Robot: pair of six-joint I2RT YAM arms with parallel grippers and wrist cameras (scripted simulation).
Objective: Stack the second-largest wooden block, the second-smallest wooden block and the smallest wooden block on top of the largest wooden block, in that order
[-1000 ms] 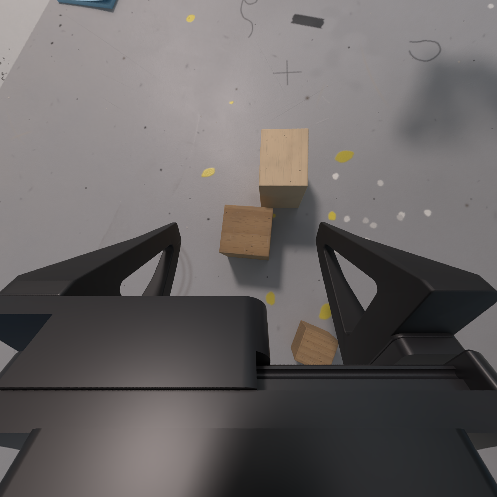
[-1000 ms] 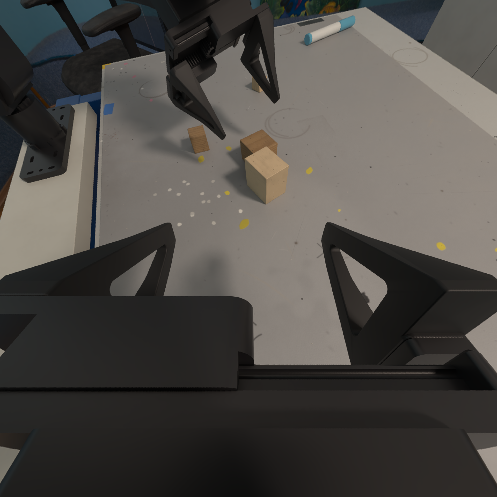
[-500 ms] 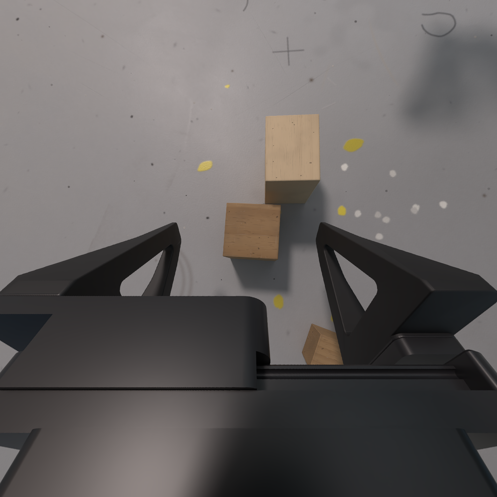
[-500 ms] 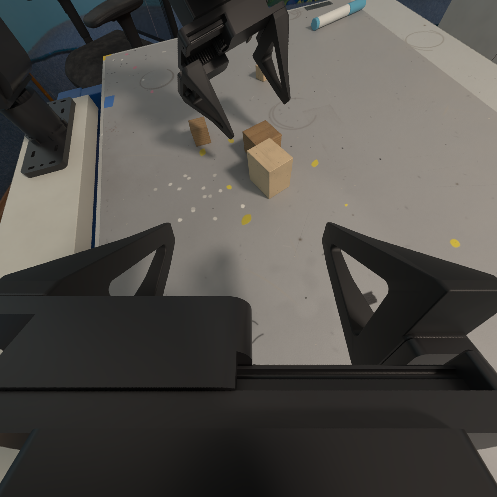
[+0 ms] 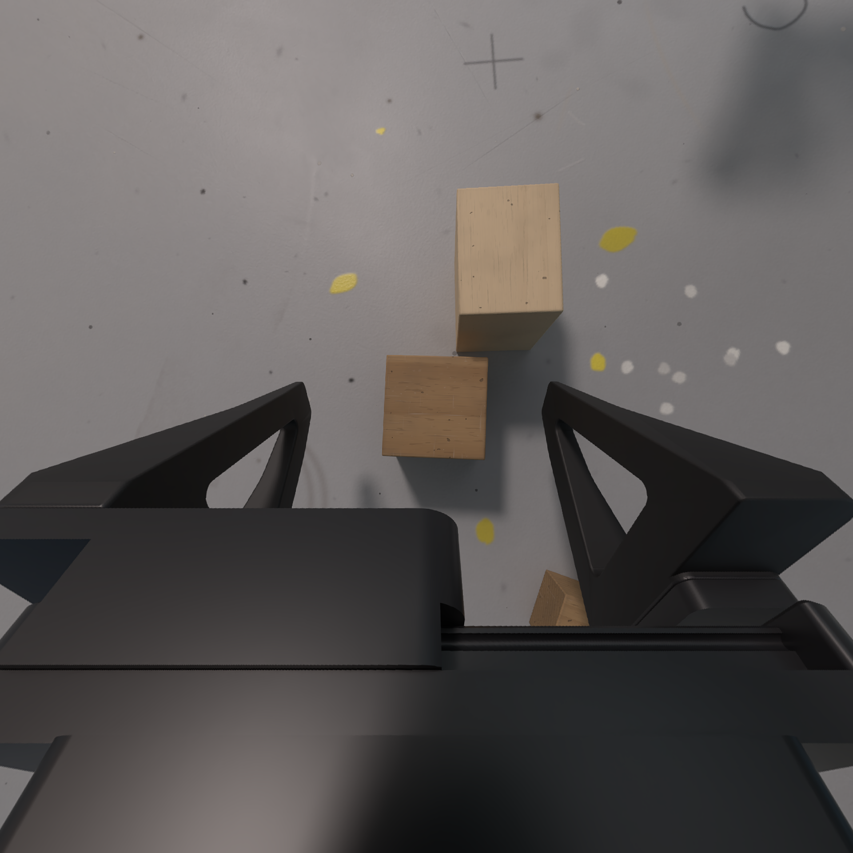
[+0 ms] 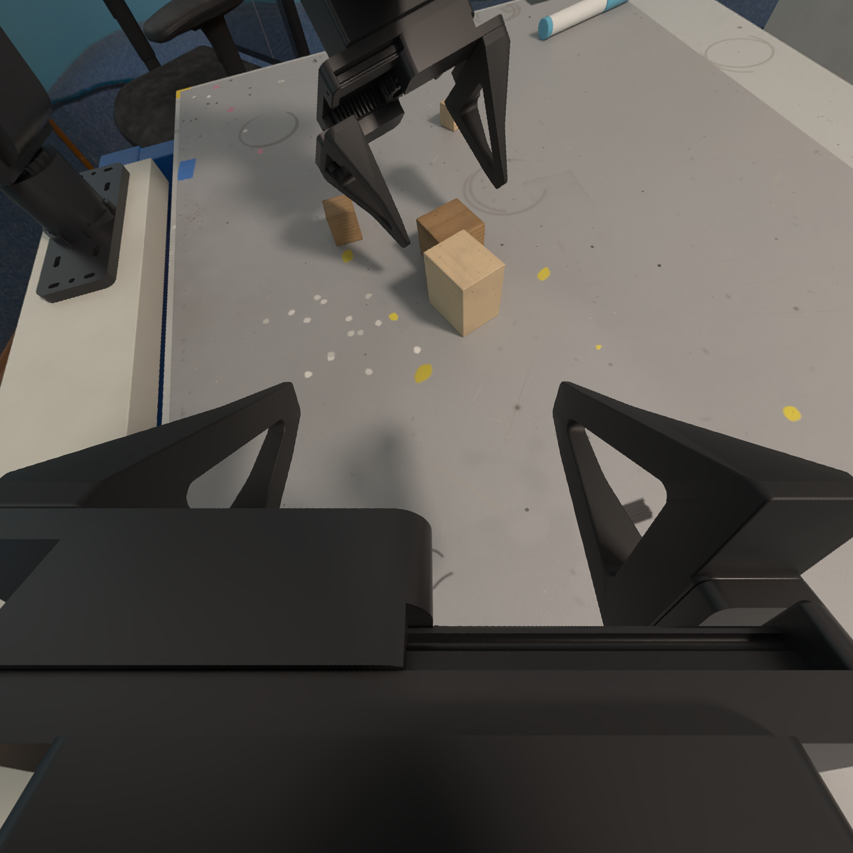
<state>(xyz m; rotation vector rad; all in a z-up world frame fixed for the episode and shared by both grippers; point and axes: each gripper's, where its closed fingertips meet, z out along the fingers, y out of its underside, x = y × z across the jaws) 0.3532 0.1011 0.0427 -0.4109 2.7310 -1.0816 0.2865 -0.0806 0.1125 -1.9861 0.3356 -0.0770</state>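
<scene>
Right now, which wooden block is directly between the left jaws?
The darker cube, second-largest. It stands against the pale tall block; the small block stands outside the jaws, and the smallest far behind.

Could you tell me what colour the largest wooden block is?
The largest wooden block is pale, light tan, lighter than its brown neighbour; best in the right wrist view.

Both grippers are matte black: the left gripper [image 5: 427, 392] and right gripper [image 6: 427, 392] have triangular fingers with cut-out windows, on a toothed rail.
</scene>
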